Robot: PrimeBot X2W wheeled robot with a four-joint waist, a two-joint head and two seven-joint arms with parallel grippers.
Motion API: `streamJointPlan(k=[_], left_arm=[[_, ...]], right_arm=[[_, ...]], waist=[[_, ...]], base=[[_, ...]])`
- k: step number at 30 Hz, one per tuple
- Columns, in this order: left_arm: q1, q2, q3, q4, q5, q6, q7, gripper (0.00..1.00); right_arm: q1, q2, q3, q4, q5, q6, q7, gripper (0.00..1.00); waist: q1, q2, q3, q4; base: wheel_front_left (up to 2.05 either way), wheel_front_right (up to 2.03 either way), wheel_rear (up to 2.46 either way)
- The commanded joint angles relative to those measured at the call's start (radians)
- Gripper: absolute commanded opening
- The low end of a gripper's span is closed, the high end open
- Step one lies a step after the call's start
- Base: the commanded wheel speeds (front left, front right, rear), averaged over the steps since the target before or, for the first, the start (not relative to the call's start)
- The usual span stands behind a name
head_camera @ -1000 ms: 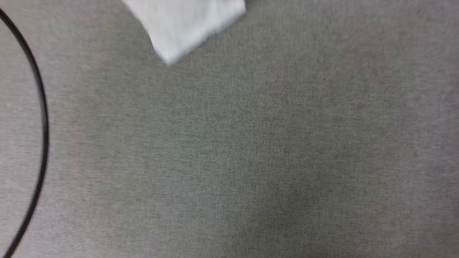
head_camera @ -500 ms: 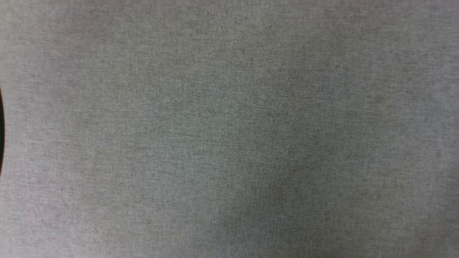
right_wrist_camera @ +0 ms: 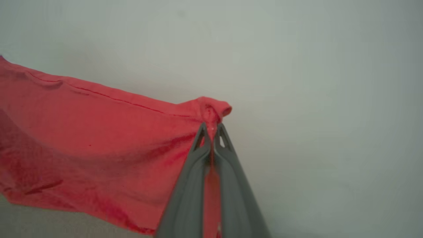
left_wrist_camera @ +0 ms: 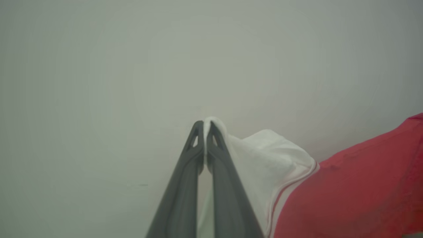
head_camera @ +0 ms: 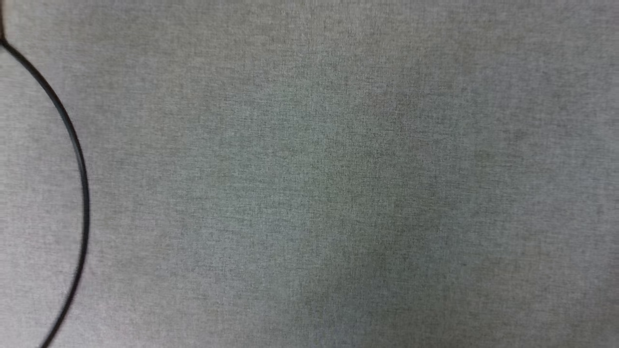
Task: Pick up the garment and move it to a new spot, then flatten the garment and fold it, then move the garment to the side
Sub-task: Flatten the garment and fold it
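Left wrist view: left gripper (left_wrist_camera: 205,124) pinches the garment (left_wrist_camera: 347,185) by its white sleeve (left_wrist_camera: 274,155); right gripper (right_wrist_camera: 211,127) clamps the red hem (right_wrist_camera: 213,110) (carrying step, I judge). Next: lower both evenly, cloth taut.

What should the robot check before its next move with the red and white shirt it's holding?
1. The left gripper is shut on the garment, at its white sleeve: ok.
2. The right gripper is shut on a red edge of the garment: ok.
3. The fabric hangs between the two grippers with no twist: cannot tell.
4. The garment is lifted clear of whatever lies below it: cannot tell.
5. The grey cloth surface is flat enough to lay the garment on: ok.
6. The thin black curved line at the surface's left is out of the way: cannot tell.
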Motion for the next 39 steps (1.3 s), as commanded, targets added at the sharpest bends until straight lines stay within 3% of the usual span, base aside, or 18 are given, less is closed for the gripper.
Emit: streamJointPlan(k=[1,6,16,26,39], left_arm=[[0.072,0.005,-0.002,-0.021,-0.011,0.000,-0.015,0.00],[0.284,0.016,0.004,-0.103,-0.035,0.019,-0.039,0.00],[0.778,0.021,0.014,-0.338,-0.080,0.124,-0.055,0.00],[1.228,0.020,-0.012,-0.497,-0.125,0.224,-0.044,0.00],[1.613,0.031,-0.030,-0.542,-0.233,0.271,-0.011,0.00]], right_arm=[[0.058,-0.022,0.023,-0.020,0.026,-0.001,-0.014,0.00],[0.238,-0.070,0.075,-0.080,0.097,-0.001,-0.044,0.00],[0.629,-0.141,0.096,-0.207,0.155,-0.001,-0.066,0.00],[0.967,-0.132,0.066,-0.267,0.160,-0.001,-0.046,0.00],[1.290,-0.115,0.060,-0.292,0.172,-0.001,-0.006,0.00]], waist=[[-0.0001,0.0000,-0.022,-0.001],[-0.0001,0.0000,-0.080,-0.003],[-0.0001,0.0000,-0.231,-0.001],[-0.0001,0.0000,-0.396,-0.010],[-0.0001,0.0000,-0.578,-0.029]], base=[[0.00,0.00,0.00],[0.00,0.00,0.00],[0.00,0.00,0.00],[0.00,0.00,0.00],[0.00,0.00,0.00]])
